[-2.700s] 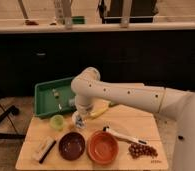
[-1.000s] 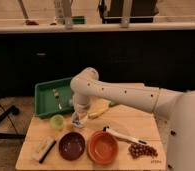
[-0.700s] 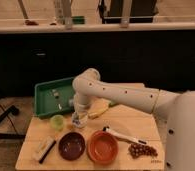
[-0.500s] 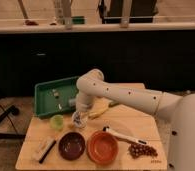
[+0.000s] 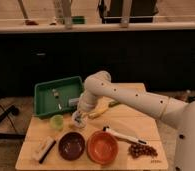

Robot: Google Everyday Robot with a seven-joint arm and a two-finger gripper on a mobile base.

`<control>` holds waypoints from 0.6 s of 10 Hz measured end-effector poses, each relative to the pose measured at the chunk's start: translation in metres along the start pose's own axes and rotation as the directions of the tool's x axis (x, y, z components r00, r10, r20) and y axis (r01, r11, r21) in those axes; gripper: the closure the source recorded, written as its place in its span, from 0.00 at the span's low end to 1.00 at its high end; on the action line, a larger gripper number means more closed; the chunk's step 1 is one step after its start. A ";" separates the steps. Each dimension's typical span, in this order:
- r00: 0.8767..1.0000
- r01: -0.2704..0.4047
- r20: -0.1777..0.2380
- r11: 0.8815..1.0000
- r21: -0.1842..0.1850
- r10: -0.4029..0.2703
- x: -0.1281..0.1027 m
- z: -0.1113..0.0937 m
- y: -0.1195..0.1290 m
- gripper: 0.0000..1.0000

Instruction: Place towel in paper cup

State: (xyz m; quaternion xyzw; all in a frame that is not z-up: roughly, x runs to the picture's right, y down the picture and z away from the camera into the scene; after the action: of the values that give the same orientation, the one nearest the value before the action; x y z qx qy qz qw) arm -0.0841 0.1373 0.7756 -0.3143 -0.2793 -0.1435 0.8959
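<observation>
My gripper hangs at the end of the white arm, pointing down over the left middle of the wooden table. Right under it stands a small whitish paper cup, partly covered by the gripper. The gripper's tip is at or just above the cup's mouth. I cannot make out the towel; it may be hidden by the gripper or in the cup. A light-green cup stands just left of the paper cup.
A green tray with small items sits at the back left. A dark brown bowl and an orange bowl are in front. A white-handled utensil, grapes, a yellow banana and a brush lie around.
The arm's elbow has shifted slightly to the right. The gripper stays over the paper cup. Nothing else has moved.
</observation>
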 end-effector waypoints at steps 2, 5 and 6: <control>1.000 0.000 0.027 1.000 0.011 -0.001 -0.001 0.000 -0.001 1.00; 1.000 -0.006 0.024 1.000 0.016 0.006 0.000 0.000 -0.001 1.00; 1.000 -0.008 0.020 1.000 0.017 0.008 0.000 0.001 -0.001 1.00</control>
State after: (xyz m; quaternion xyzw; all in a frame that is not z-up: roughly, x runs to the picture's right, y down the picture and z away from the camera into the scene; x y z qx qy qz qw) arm -0.0854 0.1368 0.7765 -0.3093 -0.2881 -0.1343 0.8963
